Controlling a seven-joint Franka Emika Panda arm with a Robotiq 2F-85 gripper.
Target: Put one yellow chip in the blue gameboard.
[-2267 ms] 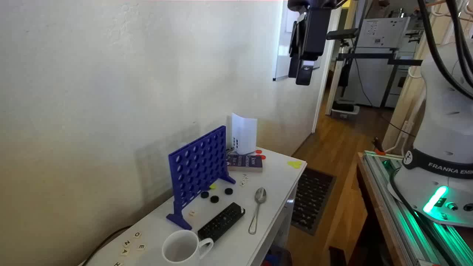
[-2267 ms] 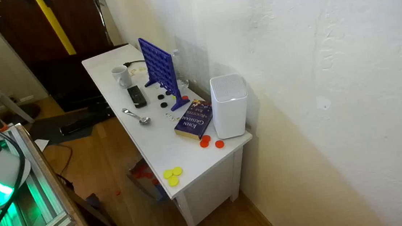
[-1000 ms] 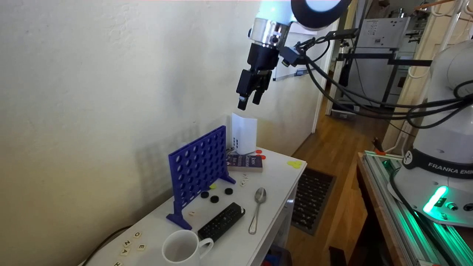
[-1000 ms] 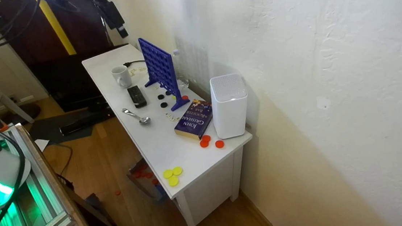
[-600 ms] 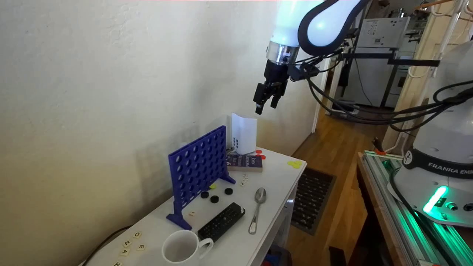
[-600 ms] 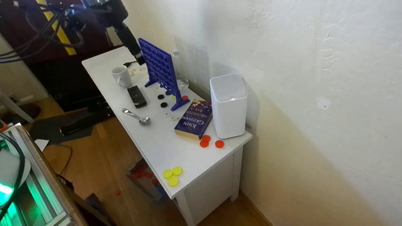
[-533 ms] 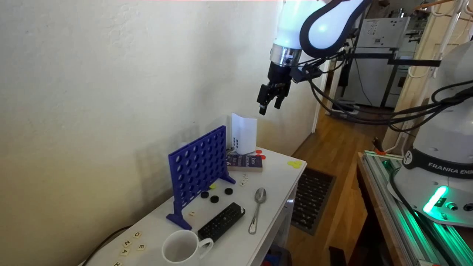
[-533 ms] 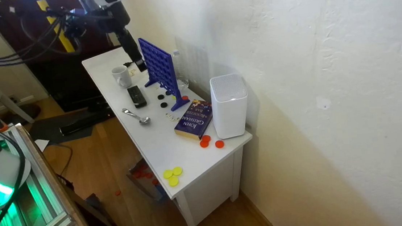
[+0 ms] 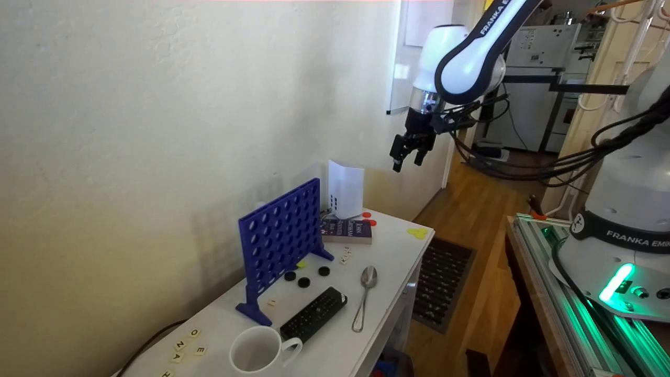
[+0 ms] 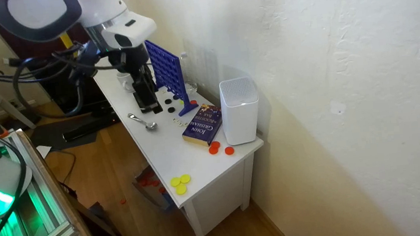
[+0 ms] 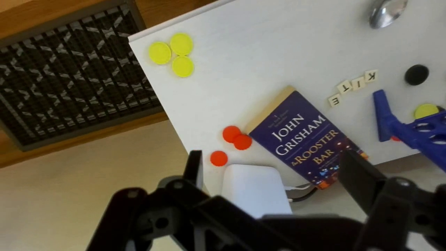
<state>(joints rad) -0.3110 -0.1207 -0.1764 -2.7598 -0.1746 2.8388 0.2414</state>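
The blue gameboard [image 9: 281, 231] stands upright on its feet on the white table; it also shows in an exterior view [image 10: 168, 71] and partly at the right of the wrist view [image 11: 416, 136]. Three yellow chips lie flat and touching at the table corner, in the wrist view [image 11: 183, 66] and both exterior views [image 9: 417, 232] [image 10: 181, 189]. Another yellow chip [image 11: 425, 111] lies by the gameboard's base. My gripper [image 9: 408, 164] is open and empty, high above the table; it also shows in an exterior view [image 10: 152, 110] and the wrist view [image 11: 271, 155].
A white box-shaped device [image 10: 240, 111] stands by the wall beside a book [image 11: 296, 136] and three red chips [image 11: 218, 158]. A spoon [image 9: 368, 277], a black remote [image 9: 314, 314], a white mug [image 9: 256, 351], black chips [image 9: 324, 271] and letter tiles [image 11: 358, 83] lie about.
Over the last second my open gripper has moved right and lower in an exterior view, away from the gameboard toward the yellow chips' corner. The objects on the table have not moved.
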